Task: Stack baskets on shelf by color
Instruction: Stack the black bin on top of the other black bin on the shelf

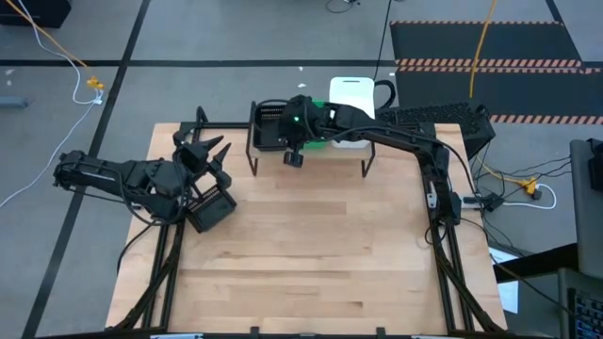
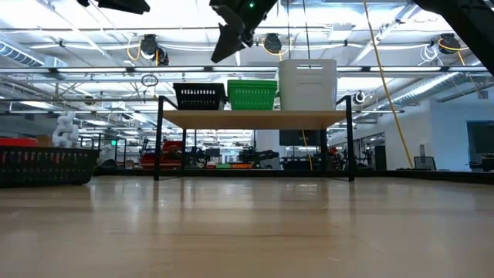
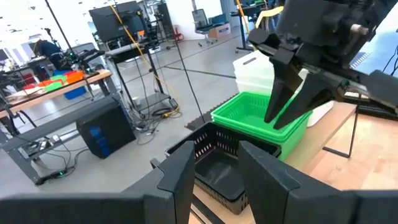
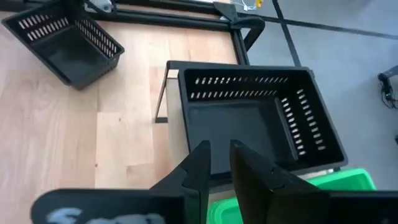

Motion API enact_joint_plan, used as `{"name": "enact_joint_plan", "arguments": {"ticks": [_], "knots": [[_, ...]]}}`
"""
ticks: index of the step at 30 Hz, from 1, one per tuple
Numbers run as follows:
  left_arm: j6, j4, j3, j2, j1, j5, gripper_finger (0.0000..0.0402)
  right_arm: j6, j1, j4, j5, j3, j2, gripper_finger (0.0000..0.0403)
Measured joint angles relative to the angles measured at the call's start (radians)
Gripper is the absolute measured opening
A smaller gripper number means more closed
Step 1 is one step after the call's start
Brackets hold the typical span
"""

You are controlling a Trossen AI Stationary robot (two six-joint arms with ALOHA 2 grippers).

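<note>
Right jaws [image 4: 219,163] narrow, empty, above black basket [image 4: 261,118] on shelf [image 2: 255,119]; left jaws [image 3: 214,168] narrow, empty

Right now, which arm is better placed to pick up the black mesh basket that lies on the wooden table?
The left: the left gripper hangs beside the black mesh basket on the table, while the right gripper is above the shelf.

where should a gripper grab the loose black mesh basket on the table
On one long rim wall of the black mesh plastic basket lying on the wooden tabletop, coming from above: it sits upright, open side up and askew, so one finger can go inside and one outside. The left gripper is nearest.
</note>
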Motion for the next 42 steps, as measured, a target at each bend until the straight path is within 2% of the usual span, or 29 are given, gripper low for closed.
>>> {"name": "enact_joint_plan", "arguments": {"ticks": [4, 6, 8, 10, 12, 14, 15, 18, 22, 25, 27, 30, 32, 37, 42], "knots": [[-0.004, -0.039, 0.000, 0.000, -0.008, 0.005, 0.0127, 0.011, 0.021, -0.116, -0.025, 0.000, -0.024, 0.0057], [-0.033, -0.100, 0.000, 0.000, -0.010, 0.056, 0.0127, 0.007, 0.039, -0.184, -0.126, -0.007, -0.046, 0.0057], [-0.082, -0.177, 0.000, 0.000, -0.010, 0.169, 0.0127, 0.009, 0.072, -0.178, -0.260, -0.082, -0.089, 0.0055], [-0.159, -0.275, 0.000, 0.001, -0.010, 0.342, 0.0127, 0.007, 0.122, -0.067, -0.339, -0.226, -0.159, 0.0051], [-0.271, -0.380, -0.005, 0.015, -0.018, 0.529, 0.0127, 0.013, 0.179, 0.100, -0.342, -0.416, -0.249, 0.0047], [-0.378, -0.438, -0.046, 0.037, -0.045, 0.643, 0.0127, 0.034, 0.230, 0.301, -0.343, -0.623, -0.351, 0.0043], [-0.429, -0.451, -0.073, 0.049, -0.061, 0.663, 0.0127, 0.058, 0.254, 0.411, -0.342, -0.730, -0.402, 0.0041], [-0.596, -0.451, -0.147, 0.096, -0.090, 0.673, 0.0127, 0.142, 0.322, 0.747, -0.345, -1.032, -0.537, 0.0035], [-0.774, -0.498, -0.208, 0.165, -0.108, 0.703, 0.0127, 0.211, 0.394, 1.096, -0.340, -1.367, -0.668, 0.0031], [-0.868, -0.548, -0.229, 0.211, -0.114, 0.704, 0.0127, 0.205, 0.448, 1.341, -0.338, -1.554, -0.738, 0.0024], [-0.914, -0.553, -0.237, 0.244, -0.114, 0.705, 0.0127, 0.233, 0.475, 1.415, -0.339, -1.642, -0.789, 0.0018], [-0.940, -0.538, -0.247, 0.285, -0.114, 0.718, 0.0127, 0.273, 0.496, 1.442, -0.340, -1.726, -0.851, 0.0007], [-0.941, -0.522, -0.249, 0.321, -0.111, 0.744, 0.0127, 0.284, 0.506, 1.437, -0.305, -1.754, -0.884, 0.0002], [-0.937, -0.522, -0.249, 0.385, -0.086, 0.761, 0.0127, 0.280, 0.514, 1.454, -0.203, -1.767, -0.932, 0.0003], [-0.869, -0.517, -0.249, 0.429, -0.050, 0.763, 0.0117, 0.285, 0.514, 1.455, -0.203, -1.767, -0.943, 0.0003]]}}
